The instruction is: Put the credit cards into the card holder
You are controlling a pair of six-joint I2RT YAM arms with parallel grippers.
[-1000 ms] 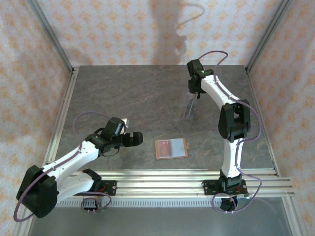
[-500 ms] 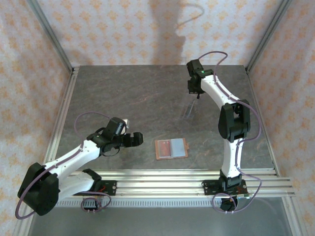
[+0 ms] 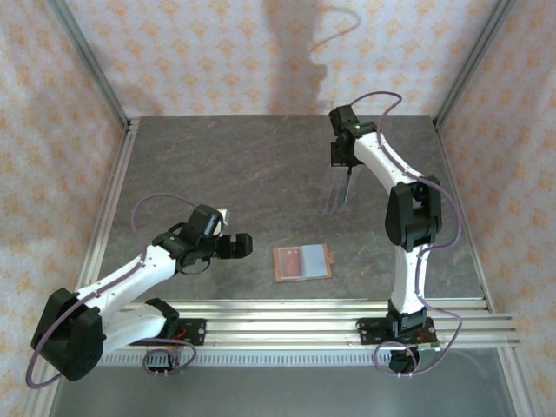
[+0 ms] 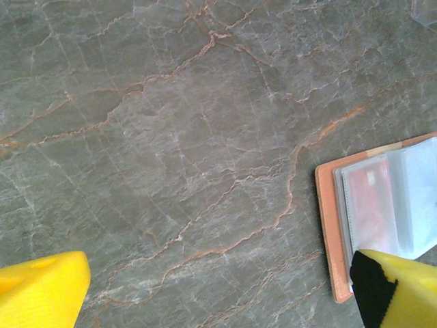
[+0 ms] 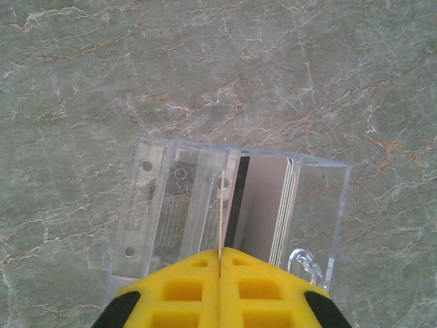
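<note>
My right gripper (image 3: 346, 165) is shut on a thin credit card (image 3: 347, 185) that stands dark and upright below it. In the right wrist view the card (image 5: 220, 229) runs edge-on out of the closed yellow fingers (image 5: 184, 287), into the clear plastic stand (image 5: 157, 205). More cards (image 5: 270, 205) stand upright inside that stand, one with a black edge. The reddish-brown card holder (image 3: 302, 261) lies open and flat near the table's front, its clear sleeves (image 4: 382, 212) facing up. My left gripper (image 3: 239, 247) stands open just left of the holder, nothing between its fingers.
The clear stand (image 3: 333, 195) sits on the marbled grey table (image 3: 226, 174) under the right gripper. Metal rails (image 3: 287, 313) run along the near edge, and patterned walls close in the back and sides.
The right gripper has shut on a card in the clear stand. The left arm has barely moved.
</note>
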